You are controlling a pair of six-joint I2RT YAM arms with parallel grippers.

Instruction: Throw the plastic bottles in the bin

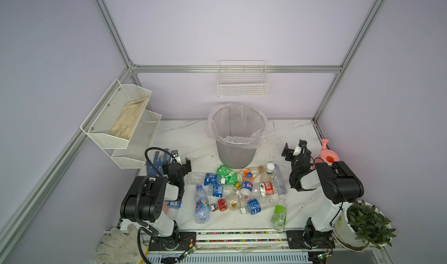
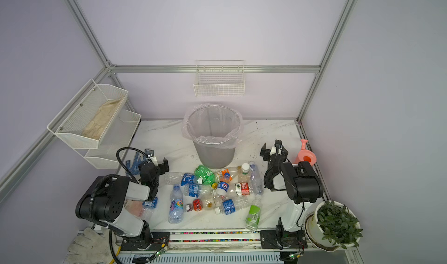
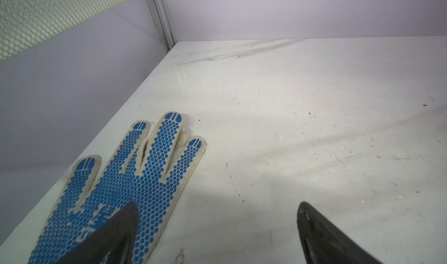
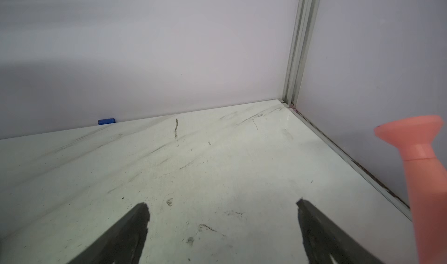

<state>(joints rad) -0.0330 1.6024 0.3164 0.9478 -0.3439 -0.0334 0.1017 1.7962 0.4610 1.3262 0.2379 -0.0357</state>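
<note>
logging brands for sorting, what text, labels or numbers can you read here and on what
No word reads clearly.
blue-dotted glove: blue lettering, partly hidden, unreadable.
red-label bottle: characters too blurred.
green-label bottle: barcode, digits too small.
emblem bottle: round red-white-blue mark, no words.

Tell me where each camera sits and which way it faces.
Both top views: high behind the arms, looking down at the bin and plastic bottles; both arms, left gripper, right gripper show.
Left wrist: low, facing the back-left corner over the dotted glove; open fingertips show.
Right wrist: low, facing the back-right corner beside the pink watering can; open fingertips show.
Shared: top views also show glove and can.
</note>
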